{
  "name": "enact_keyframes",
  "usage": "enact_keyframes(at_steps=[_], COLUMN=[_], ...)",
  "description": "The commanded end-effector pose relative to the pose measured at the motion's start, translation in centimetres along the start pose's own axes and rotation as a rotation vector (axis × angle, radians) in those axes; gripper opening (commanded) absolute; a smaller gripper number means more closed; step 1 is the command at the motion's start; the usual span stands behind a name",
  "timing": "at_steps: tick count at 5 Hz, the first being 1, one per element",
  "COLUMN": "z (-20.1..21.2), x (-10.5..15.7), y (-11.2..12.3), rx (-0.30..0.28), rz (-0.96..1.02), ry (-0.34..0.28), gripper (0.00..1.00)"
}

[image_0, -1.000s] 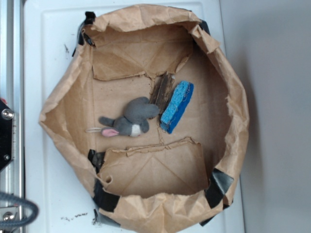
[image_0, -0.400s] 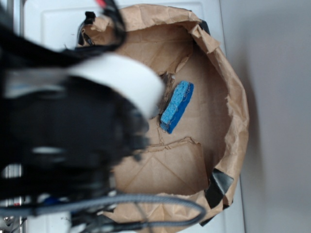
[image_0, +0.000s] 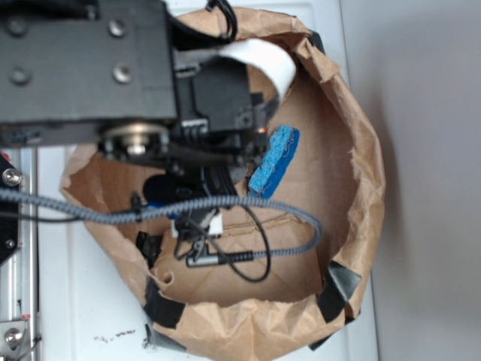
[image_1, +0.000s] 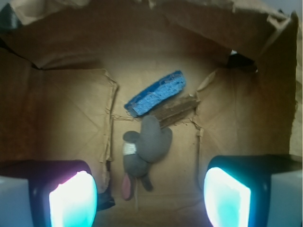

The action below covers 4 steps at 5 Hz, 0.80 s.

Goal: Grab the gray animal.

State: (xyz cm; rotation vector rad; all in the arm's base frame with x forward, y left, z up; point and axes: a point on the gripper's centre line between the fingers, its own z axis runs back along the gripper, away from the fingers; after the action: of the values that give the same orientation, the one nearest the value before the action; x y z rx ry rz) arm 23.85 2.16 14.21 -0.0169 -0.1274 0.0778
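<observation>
One gray animal (image_1: 144,153) lies on the floor of a brown paper bag (image_1: 61,118) opened out into a shallow basin. In the wrist view it is a single soft toy with a pink ear at its lower end, a white patch on its side and a thin tail trailing toward the bottom edge. It lies between the two glowing fingers (image_1: 73,198), further into the bag than they are and touching neither. The gripper (image_1: 150,201) is spread wide and holds nothing.

Just beyond the toy's rounded upper end lies one dark brown strip (image_1: 176,109), and touching that strip on its far side is one blue sponge (image_1: 156,93), set at a slant. The toy's end reaches the strip; whether it touches the sponge cannot be told.

In the exterior view the black arm (image_0: 90,68) covers the upper left of the bag and hides the toy completely. One blue sponge (image_0: 273,162) shows just right of the arm. One gray braided cable (image_0: 225,207) loops across the bag's floor, with thinner black wires beside it. The bag sits on a white surface (image_0: 83,301).
</observation>
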Motion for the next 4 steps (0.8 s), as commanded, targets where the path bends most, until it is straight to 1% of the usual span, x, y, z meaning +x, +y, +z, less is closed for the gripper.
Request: enact_keyframes(at_steps=[1,2,4], z=[1.3,-1.9,-6.3], x=[0.7,1.1,0.6], y=[0.1,0.6,0.1], rx=[0.002,-0.001,0.011], rz=[0.002,0.049,0.142], ry=[-0.050,-0.019,-0.010], gripper=[1.00,1.00,1.00])
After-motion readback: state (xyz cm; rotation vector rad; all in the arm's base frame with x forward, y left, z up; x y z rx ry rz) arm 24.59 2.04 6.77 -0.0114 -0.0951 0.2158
